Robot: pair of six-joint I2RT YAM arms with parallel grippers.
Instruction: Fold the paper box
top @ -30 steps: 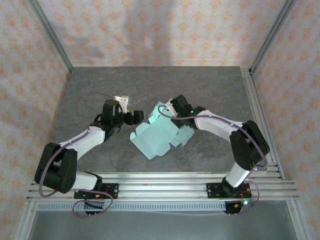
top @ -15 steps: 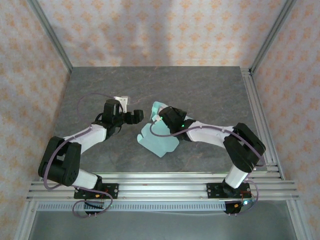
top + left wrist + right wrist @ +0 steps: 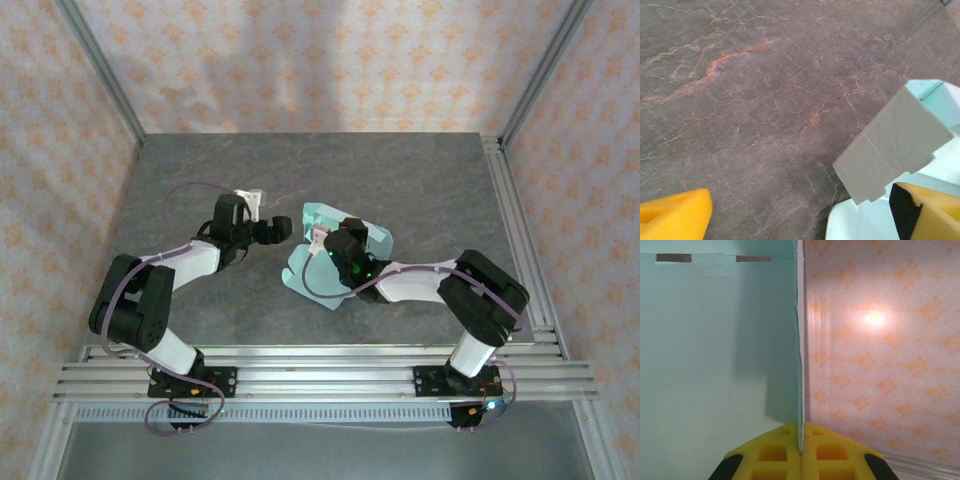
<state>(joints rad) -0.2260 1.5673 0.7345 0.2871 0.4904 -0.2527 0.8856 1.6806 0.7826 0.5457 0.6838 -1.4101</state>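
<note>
Task was at an early-to-mid stage, far from done. The paper box lay near the middle of the table, btwn the two arms, w/ part of it flat on the surface and one panel raised upright at its far side. The right gripper was clamped tight on the thin edge of that raised panel. Its wrist view showed the yellow pads pinched together w/ the mint card edge-on btwn them, and the panel stood up in front of the patterned wall. So one side stood hinged up along its crease, but nothing looked locked. No tab was seen tucked in, and two small slots near the panel's top edge showed dark and empty. The left gripper sat just beside the box's left edge, jaws spread wide, holding nothing. In its wrist view a pale flap stuck out near one of its fingertips; contact couldn't be told. Judgement: done = one panel gripped & stood up. Left to do = prob. most of the job, i.e. other sides creased up, flaps folded in, tabs seated, box closed. The card read as a mostly open sheet w/ no enclosed volume. How many creases were already made couldn't be told, since the right arm hid the centre of the box from above.
</note>
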